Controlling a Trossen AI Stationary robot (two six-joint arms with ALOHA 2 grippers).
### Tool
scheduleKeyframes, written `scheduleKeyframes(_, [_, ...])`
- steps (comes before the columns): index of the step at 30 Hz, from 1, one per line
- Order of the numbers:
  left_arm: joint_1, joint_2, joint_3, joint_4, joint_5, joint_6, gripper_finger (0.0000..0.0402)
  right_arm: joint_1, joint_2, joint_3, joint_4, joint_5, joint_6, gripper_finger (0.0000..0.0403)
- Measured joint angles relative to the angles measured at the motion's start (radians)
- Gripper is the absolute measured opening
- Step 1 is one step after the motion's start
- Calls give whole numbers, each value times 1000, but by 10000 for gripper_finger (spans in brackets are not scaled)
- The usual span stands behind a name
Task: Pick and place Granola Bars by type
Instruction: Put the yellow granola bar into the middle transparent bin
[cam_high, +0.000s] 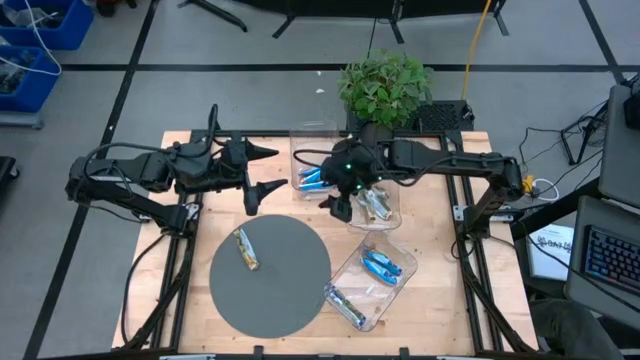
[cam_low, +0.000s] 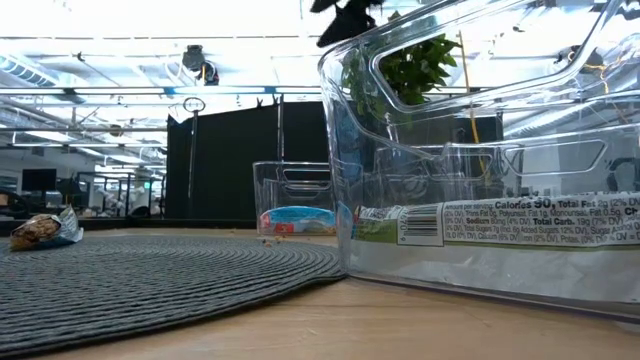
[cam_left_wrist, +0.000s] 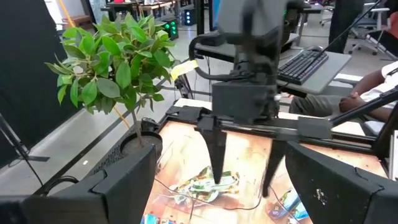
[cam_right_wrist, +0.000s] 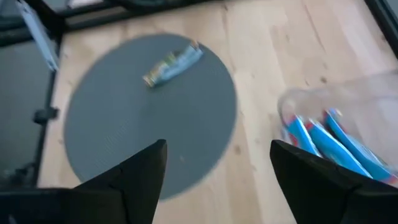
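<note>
Right gripper (cam_high: 352, 200) over the middle clear bin (cam_high: 385, 208) at table centre, fingers (cam_right_wrist: 140, 168) spread, nothing between them. In the left wrist view (cam_left_wrist: 242, 177), hanging well above the silvery-white bars (cam_left_wrist: 208, 185) lying in that bin, tips clear of the wrappers; no contact.

Left gripper (cam_high: 262, 172) parked above the table's left-back area, jaws apart and empty, pointing toward the right arm.

One tan/gold bar (cam_high: 245, 250) alone on the round grey mat (cam_high: 290, 295), left of mat centre, lying flat. Same bar at the left edge of the low view (cam_low: 40, 230) and near the mat's far side in the right wrist view (cam_right_wrist: 174, 64).

Blue bars (cam_high: 310, 178) in the back bin (cam_high: 300, 160), just left of the right gripper. More blue bars (cam_high: 383, 266) in the front bin (cam_high: 400, 250) right of the mat. A silvery bar (cam_high: 345, 305) at that bin's near end, next to the mat edge.

Potted plant (cam_high: 385, 88) at table's back edge, behind the bins.
</note>
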Motion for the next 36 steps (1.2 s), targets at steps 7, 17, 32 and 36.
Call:
scheduleKeyframes(7, [0, 0, 0, 9, 30, -14, 351, 49, -10, 0, 142, -3, 49, 279])
scheduleKeyframes(17, [-79, 0, 0, -314, 78, -418, 351, 79, -38, 1, 221, 2, 83, 279])
scheduleKeyframes(32, [-248, 22, 0, -791, -60, -907, 351, 78, -41, 0, 287, 4, 71, 279])
scheduleKeyframes(36, [-249, 47, -18, -890, -36, -905, 351, 79, -41, 0, 305, 2, 71, 279])
